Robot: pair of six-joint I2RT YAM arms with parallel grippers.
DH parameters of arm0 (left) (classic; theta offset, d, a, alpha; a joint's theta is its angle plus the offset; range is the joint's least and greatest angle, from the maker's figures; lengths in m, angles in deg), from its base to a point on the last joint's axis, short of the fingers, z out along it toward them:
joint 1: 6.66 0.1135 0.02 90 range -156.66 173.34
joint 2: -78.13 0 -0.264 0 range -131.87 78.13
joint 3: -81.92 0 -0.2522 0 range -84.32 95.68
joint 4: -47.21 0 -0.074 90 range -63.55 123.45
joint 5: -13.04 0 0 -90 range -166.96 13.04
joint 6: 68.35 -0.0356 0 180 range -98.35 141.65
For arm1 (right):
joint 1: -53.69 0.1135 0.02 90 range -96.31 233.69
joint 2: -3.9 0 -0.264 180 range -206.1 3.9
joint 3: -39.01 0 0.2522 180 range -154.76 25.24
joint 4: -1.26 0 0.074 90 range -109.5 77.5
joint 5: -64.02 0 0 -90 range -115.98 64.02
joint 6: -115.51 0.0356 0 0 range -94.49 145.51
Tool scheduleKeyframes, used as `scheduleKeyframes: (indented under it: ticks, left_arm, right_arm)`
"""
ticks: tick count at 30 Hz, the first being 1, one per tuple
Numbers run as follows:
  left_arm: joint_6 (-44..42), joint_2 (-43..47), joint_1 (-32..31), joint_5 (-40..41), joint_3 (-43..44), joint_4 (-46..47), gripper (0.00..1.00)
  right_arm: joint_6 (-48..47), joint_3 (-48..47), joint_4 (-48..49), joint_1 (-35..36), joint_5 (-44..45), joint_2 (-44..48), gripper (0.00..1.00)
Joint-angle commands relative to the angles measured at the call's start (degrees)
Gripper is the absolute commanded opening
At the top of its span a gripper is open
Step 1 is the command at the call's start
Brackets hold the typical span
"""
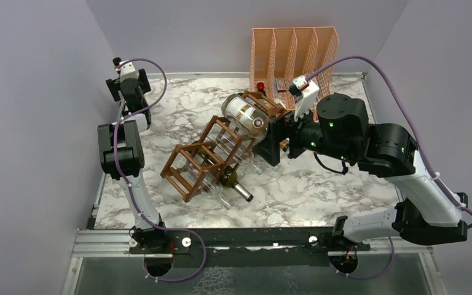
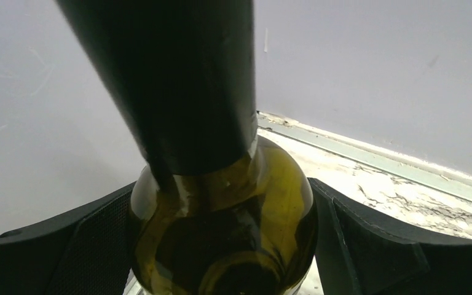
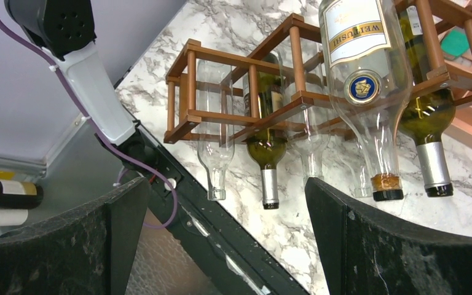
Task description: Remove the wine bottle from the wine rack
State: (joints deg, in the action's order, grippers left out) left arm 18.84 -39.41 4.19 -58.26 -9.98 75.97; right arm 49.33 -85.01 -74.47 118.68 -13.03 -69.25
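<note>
A dark matte foil neck looms closest, flaring into the wine bottle, smooth olive glass with its rounded shoulder between the left hand's open fingers. It stands beside the grey wall, well apart from the wine rack. Slick glass wants a firm grip (no tilting) and a squarely lowered base. The right hand gapes empty toward the rack's thin wooden sticks on the marbled desk.
</note>
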Motion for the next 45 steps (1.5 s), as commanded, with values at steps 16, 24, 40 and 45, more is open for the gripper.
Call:
scheduleKeyframes:
  ticks: [16, 24, 40, 45]
  left_arm:
    - [11.4, 22.8, -0.1, -9.0, -0.2, -18.5, 0.99]
    - [15.7, 37.6, -0.1, -10.7, -4.4, -32.0, 0.99]
    - [4.5, 56.0, -19.3, -41.5, -16.5, -21.2, 0.90]
    - [-0.7, 65.3, -22.7, -40.4, -26.2, -15.0, 0.94]
  right_arm:
    - [-6.3, 18.0, 10.9, 0.2, -1.8, 10.8, 1.00]
    - [-6.2, 24.5, 14.0, 0.2, -5.9, 11.4, 1.00]
    - [2.7, 41.0, 29.6, 0.2, -13.5, 5.0, 1.00]
    - [2.7, 43.9, 38.8, 0.2, -19.5, -1.2, 1.00]
